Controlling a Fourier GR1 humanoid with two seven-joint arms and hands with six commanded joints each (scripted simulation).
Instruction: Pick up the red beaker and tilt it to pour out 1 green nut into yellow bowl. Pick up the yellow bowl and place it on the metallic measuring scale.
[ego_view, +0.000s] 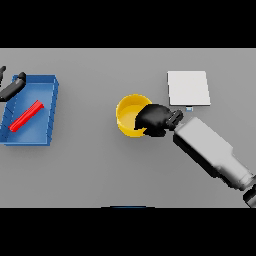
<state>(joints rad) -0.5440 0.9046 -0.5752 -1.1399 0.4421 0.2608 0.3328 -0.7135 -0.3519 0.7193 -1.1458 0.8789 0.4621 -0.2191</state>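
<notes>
Yellow bowl (129, 116): sits mid-table, its right rim gripped by the right hand.
Right hand (156, 119): fingers curled over the bowl's right edge, clamped on it; the white and grey forearm runs off to the lower right.
Metallic scale (188, 88): flat pale plate just beyond the hand, up and to the right, apart from the bowl.
Blue tray (54, 95): far left, holding the red beaker (26, 116), lying tilted.
Left hand (13, 86): at the tray's upper left corner, fingers loosely straight, holding nothing.
</notes>
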